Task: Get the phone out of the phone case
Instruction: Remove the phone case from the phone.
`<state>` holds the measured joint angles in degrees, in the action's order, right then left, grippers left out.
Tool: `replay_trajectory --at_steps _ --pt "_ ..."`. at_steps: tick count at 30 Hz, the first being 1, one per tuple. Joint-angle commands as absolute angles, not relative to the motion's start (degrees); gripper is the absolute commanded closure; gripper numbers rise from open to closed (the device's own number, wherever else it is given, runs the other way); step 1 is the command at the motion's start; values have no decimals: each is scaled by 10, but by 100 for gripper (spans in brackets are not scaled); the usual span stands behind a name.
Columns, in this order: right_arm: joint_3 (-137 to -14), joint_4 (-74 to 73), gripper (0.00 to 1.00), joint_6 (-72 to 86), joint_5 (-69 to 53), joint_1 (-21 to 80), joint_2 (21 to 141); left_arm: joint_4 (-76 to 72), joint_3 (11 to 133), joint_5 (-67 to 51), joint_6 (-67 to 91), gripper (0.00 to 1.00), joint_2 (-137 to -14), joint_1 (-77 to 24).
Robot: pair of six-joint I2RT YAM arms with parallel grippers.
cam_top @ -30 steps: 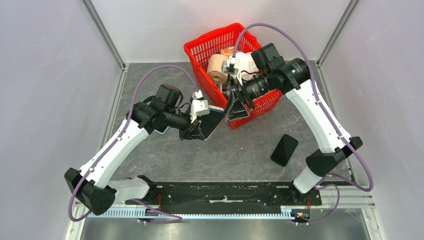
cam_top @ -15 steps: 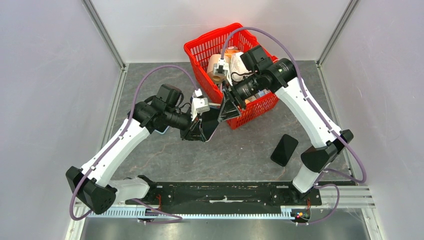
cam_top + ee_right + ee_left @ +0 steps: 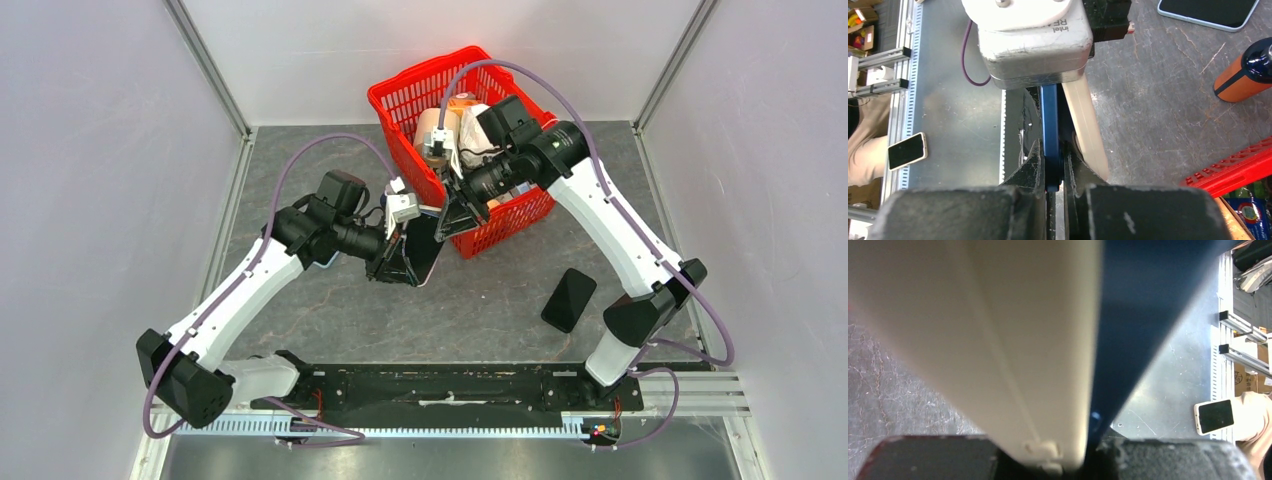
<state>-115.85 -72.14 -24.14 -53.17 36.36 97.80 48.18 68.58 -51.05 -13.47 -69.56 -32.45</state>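
My left gripper [image 3: 400, 262] holds the phone and case [image 3: 425, 250] on edge above the table, just left of the red basket. In the left wrist view the cream case [image 3: 998, 340] and the dark blue phone [image 3: 1143, 315] spread apart from the jaws of the left gripper [image 3: 1068, 460] in a V. My right gripper [image 3: 447, 218] reaches in from the basket side. In the right wrist view the right gripper [image 3: 1053, 170] is shut on the blue phone's edge [image 3: 1050, 120], with the cream case [image 3: 1088, 125] just outside its right finger.
The red basket [image 3: 400, 100] holds several items at the back. A black phone [image 3: 568, 299] lies flat on the table at the right. The right wrist view shows another phone [image 3: 1208, 12] and an orange and blue bottle [image 3: 1245, 75] on the table beyond.
My right gripper has moved left from the basket to the held phone and closed on its blue edge. The left gripper has shifted slightly right and turned the phone more upright.
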Motion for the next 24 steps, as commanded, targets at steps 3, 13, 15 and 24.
replay_trajectory --at_steps 3,13,15,24 --pt "-1119 -714 100 -249 -498 395 952 327 702 -535 -93 70 -663 -310" --pt "-1082 -715 100 -263 -475 395 928 375 723 -519 -103 47 -624 -275" --pt "-1080 -715 100 -266 -472 395 923 379 731 -514 -97 47 -618 -266" --pt "-1087 -731 100 -293 -464 409 923 299 748 -477 43 47 -635 -255"
